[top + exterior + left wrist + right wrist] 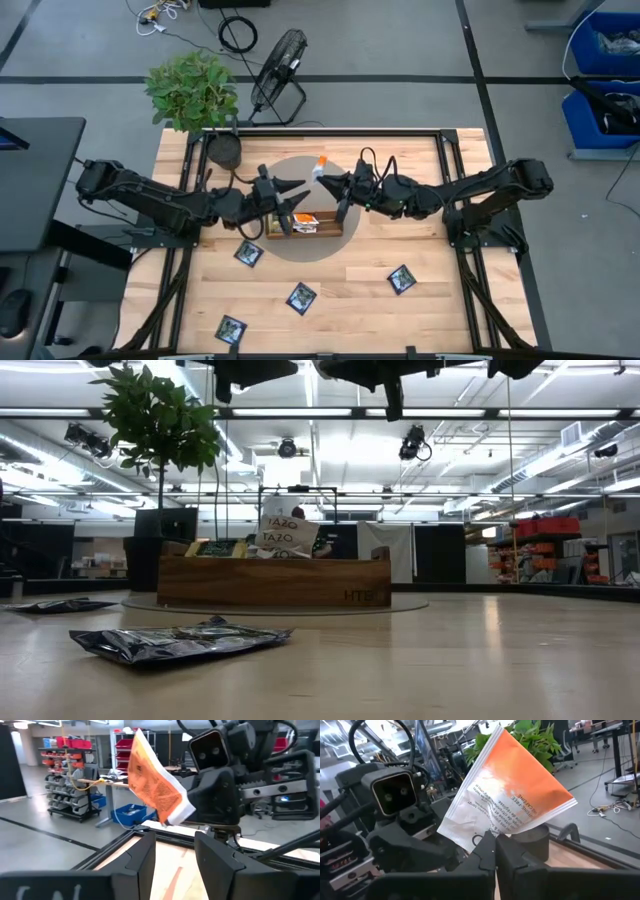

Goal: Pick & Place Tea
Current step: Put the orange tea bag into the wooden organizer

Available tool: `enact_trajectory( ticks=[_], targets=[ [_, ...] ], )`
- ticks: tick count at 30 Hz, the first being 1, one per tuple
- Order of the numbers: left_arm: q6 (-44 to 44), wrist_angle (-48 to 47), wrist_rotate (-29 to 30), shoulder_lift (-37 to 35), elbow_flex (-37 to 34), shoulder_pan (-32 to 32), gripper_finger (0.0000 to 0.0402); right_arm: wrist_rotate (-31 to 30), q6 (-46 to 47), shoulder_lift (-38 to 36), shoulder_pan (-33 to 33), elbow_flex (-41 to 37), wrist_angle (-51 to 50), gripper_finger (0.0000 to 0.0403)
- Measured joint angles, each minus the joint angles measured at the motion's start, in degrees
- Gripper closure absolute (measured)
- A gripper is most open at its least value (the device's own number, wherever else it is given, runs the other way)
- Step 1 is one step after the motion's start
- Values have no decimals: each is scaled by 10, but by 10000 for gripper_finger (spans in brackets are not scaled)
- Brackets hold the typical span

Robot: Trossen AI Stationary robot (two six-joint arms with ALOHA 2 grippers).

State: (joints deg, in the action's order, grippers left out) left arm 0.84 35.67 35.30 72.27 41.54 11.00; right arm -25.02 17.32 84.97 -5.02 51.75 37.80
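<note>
An orange-and-white tea sachet [515,795] is held in the air above the long wooden tray [300,222], with my right gripper [495,846] shut on it. My left gripper [175,845] faces it from the table's left, level and open, with nothing between its fingers. The two grippers nearly meet over the tray in the high view: left gripper [298,187], right gripper [324,180]. More tea sachets [285,535] stand on edge in the tray [272,582]. Several dark navy sachets [301,297] lie flat on the table. My right gripper pinches the sachet's white end [481,834] between its two shut fingers. The fingers come in level from the table's right. The sachet stands tilted above the fingertips, its orange part uppermost, clear of the tray and table.
The tray sits on a round grey mat [340,245]. A potted plant [192,92] stands at the table's far left corner, with a floor fan [278,62] beyond the far edge. One navy sachet [180,642] lies close to the low camera.
</note>
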Motion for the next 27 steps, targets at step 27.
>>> enact_trajectory(
  ticks=[27],
  targets=[
    [0, 105, -36, 43, 0, -38, 234, -11, -2, 25, 0, 0, 43, 403]
  ],
)
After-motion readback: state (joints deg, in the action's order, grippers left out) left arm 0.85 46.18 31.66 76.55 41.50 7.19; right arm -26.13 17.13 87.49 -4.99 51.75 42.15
